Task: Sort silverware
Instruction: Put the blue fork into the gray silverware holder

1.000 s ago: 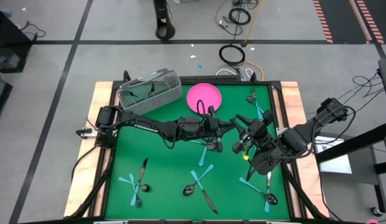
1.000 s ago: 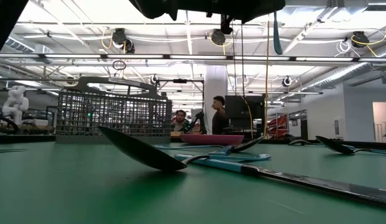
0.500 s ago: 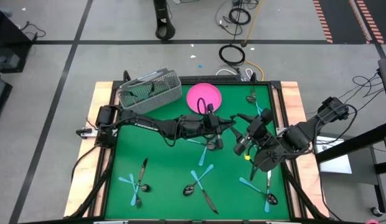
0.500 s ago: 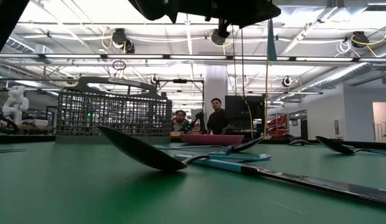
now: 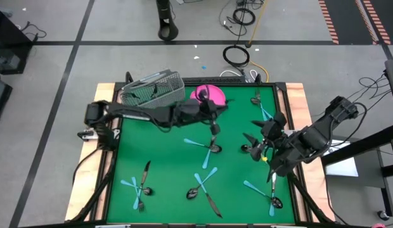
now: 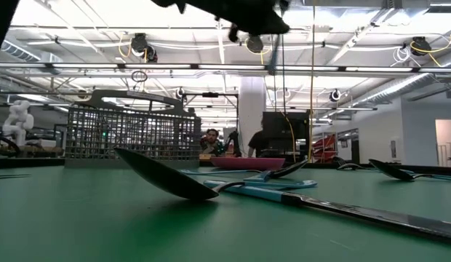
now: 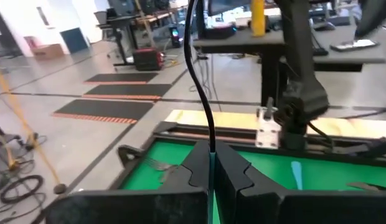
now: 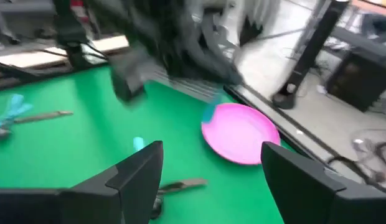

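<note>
While the green table [image 5: 165, 158] is bounded by a dark rim and wooden side strips, its widest bare stretch is seen left of centre in the high view, between the basket [image 5: 152, 92] at upper left and the silverware [image 5: 205, 179] along the lower edge. One basket and one pink plate [image 5: 217, 96] are counted. About a dozen pieces of cutlery can be made out, in crossed pairs at lower left, lower centre, centre, lower right and upper right; an exact split into forks, spoons and knives cannot be told.

The left gripper [image 5: 212, 109] is seen with fingers pressed together on a thin blue-handled piece [image 7: 212, 186], and has been carried from mid-table up to the plate's near edge. The right gripper [image 5: 260, 144], only slightly open a second ago, is now spread wide and empty, drawn back toward the right side.
</note>
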